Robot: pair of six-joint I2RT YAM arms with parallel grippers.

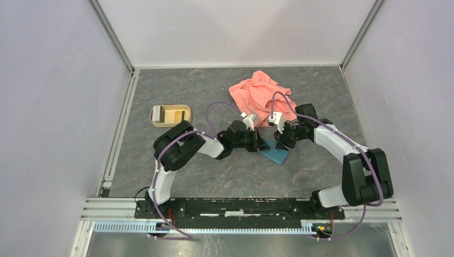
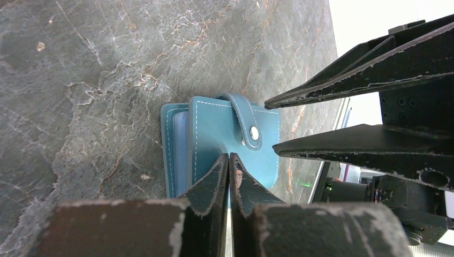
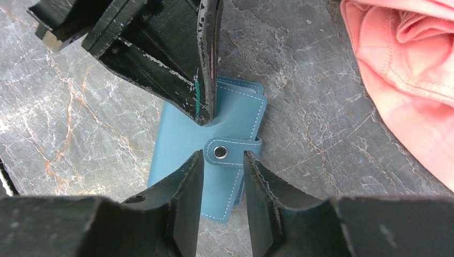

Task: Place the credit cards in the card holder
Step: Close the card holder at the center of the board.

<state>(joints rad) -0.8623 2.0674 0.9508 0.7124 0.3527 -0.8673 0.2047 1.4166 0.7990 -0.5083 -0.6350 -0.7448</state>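
The teal card holder [image 1: 276, 155] lies folded shut on the grey table, its strap and snap button [image 3: 220, 152] across the top cover. My left gripper [image 1: 263, 145] is shut, and its tips [image 2: 229, 157] rest on the card holder's [image 2: 214, 126] cover just below the strap. My right gripper [image 1: 280, 141] faces it from the other side. It [image 3: 224, 156] stands open, one finger on each side of the strap above the card holder [image 3: 179, 147]. No credit cards show on the table.
A salmon-pink cloth [image 1: 259, 93] is bunched just behind the two grippers. A tan tray [image 1: 170, 115] at the back left holds a greyish upright piece, too small to identify. White walls enclose the table on three sides.
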